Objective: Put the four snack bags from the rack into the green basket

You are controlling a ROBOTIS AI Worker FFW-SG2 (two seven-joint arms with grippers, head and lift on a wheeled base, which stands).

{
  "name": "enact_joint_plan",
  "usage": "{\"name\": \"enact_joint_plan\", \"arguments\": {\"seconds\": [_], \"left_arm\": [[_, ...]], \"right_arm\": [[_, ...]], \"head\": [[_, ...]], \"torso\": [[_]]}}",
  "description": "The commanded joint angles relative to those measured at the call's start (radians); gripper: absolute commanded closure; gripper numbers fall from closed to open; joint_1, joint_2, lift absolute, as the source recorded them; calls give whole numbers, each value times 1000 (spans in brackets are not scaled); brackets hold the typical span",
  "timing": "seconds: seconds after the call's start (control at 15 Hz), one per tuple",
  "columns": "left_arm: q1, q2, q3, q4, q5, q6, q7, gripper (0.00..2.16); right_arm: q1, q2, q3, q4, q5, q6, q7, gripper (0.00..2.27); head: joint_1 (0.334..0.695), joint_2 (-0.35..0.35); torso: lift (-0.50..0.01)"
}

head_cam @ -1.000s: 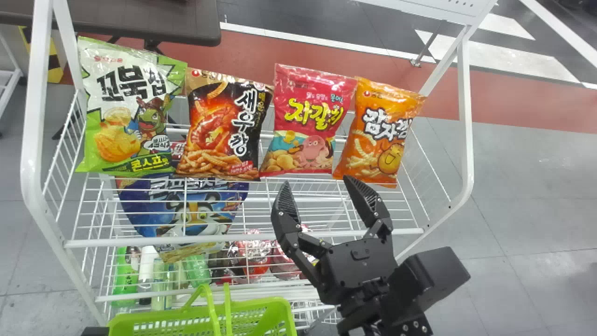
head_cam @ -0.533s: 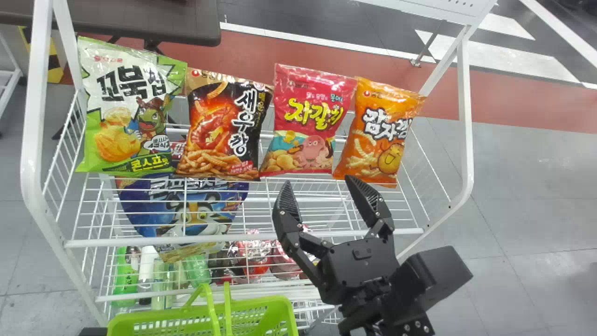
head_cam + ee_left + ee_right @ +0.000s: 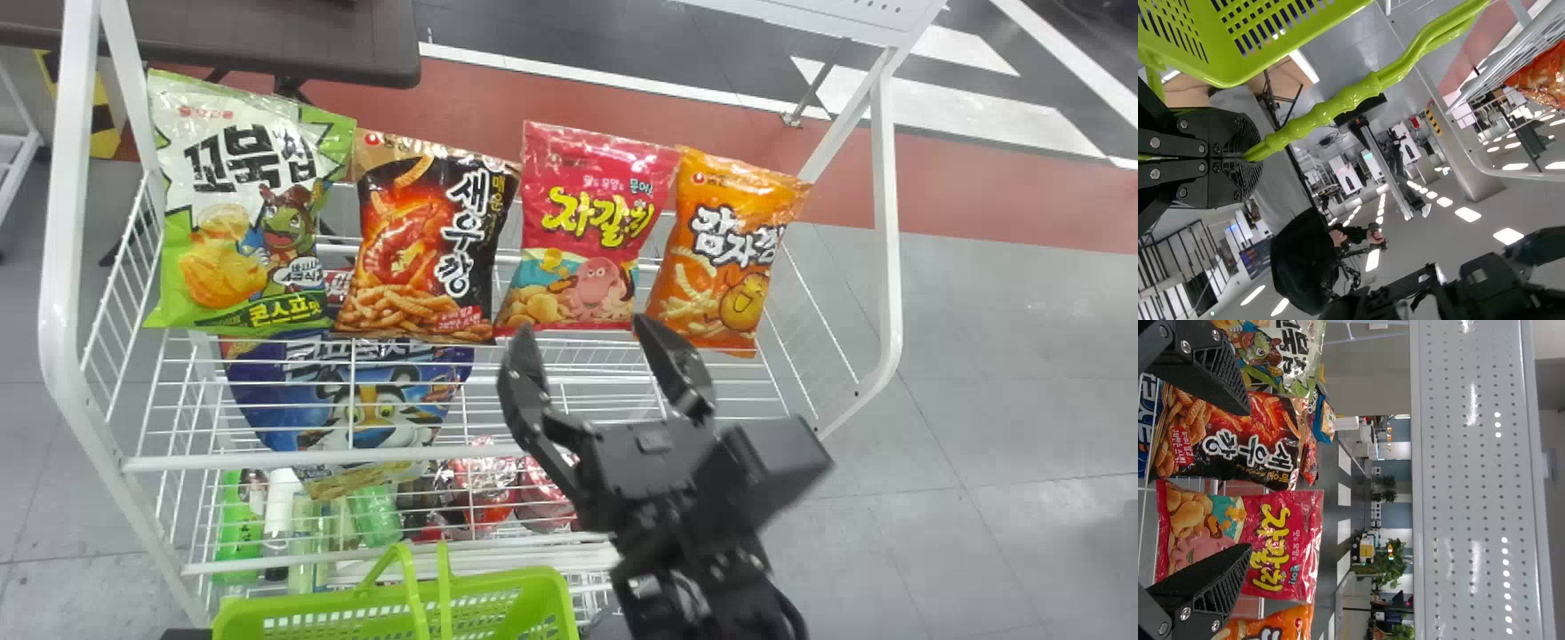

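Four snack bags stand in a row on the rack: green-white (image 3: 240, 213), black-orange (image 3: 427, 240), pink (image 3: 591, 227) and orange (image 3: 725, 253). My right gripper (image 3: 587, 342) is open just in front of the pink bag's lower edge, with nothing between its fingers. In the right wrist view the open right gripper (image 3: 1248, 480) faces the black-orange bag (image 3: 1231, 437) and the pink bag (image 3: 1265, 540). The green basket (image 3: 391, 609) is at the bottom edge of the head view. My left gripper (image 3: 1248, 157) is shut on the basket's handle (image 3: 1338, 103).
The white wire rack (image 3: 462, 456) has a front rail and side posts around the bags. On its lower levels are a blue bag (image 3: 356, 400), bottles and red packages. A dark table (image 3: 267, 44) stands behind.
My right gripper has shifted left and slightly up in the head view, staying open. The green basket has moved slightly to the right. The four bags have not moved.
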Motion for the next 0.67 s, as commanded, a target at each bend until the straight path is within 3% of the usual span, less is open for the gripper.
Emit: {"name": "enact_joint_plan", "arguments": {"seconds": [0.0, 0.13, 0.4, 0.6], "left_arm": [[-2, 0, -1, 2, 4, 0, -3, 2115], [-2, 0, -3, 9, 7, -3, -8, 2115], [1, 2, 0, 16, 11, -25, -9, 2115], [1, 5, 6, 16, 14, -28, -14, 2115]], "right_arm": [[-204, 3, 80, 151, 7, 89, 11, 107], [-342, 3, 157, 282, 7, 95, 11, 107], [-592, 35, 300, 533, 10, 166, -20, 110], [-717, 35, 344, 668, 14, 224, -64, 110]], "head": [[695, -350], [695, -316], [695, -95], [695, -20]], "torso": [[-6], [-6], [-6], [-6]]}}
